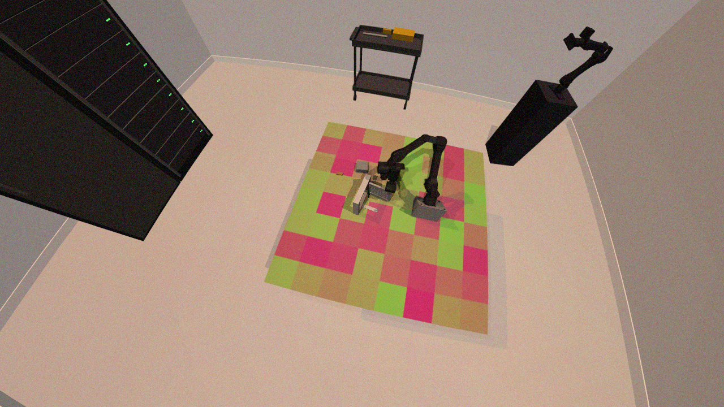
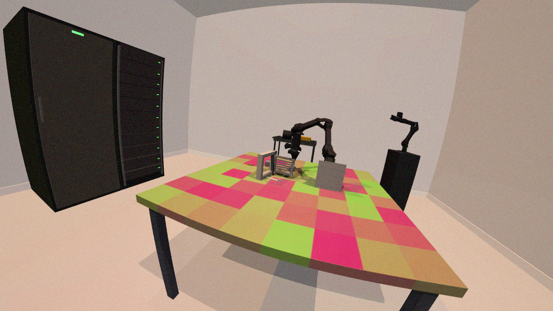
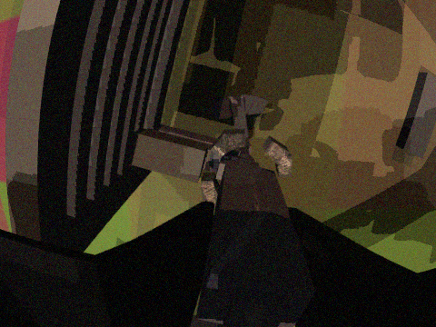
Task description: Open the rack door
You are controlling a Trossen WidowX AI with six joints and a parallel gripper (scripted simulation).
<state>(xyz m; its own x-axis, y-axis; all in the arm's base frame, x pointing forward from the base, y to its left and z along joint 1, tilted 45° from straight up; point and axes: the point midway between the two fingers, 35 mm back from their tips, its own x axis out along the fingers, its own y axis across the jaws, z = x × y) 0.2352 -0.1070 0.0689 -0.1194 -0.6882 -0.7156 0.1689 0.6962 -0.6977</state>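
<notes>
The rack door (image 1: 379,191) (image 2: 284,165) (image 3: 168,154), a slatted grey panel, stands swung out from its upright frame (image 1: 361,195) (image 2: 260,168), roughly square to it; the exact angle is hard to read. My gripper (image 1: 391,188) (image 2: 294,155) (image 3: 247,217) points down at the door's free edge and is shut on the handle. The dark handle (image 3: 252,186) lies between the fingertips in the wrist view, beside the door. The top and exterior views mostly hide it behind the gripper, and its exact turn cannot be read.
A pale flat piece (image 1: 371,208) (image 2: 275,179) lies by the near end of the frame. A small grey block (image 1: 362,165) (image 2: 267,163) and a small orange piece (image 1: 339,173) (image 2: 250,165) lie behind the frame. The arm's grey base (image 1: 428,208) (image 2: 330,176) stands to the right.
</notes>
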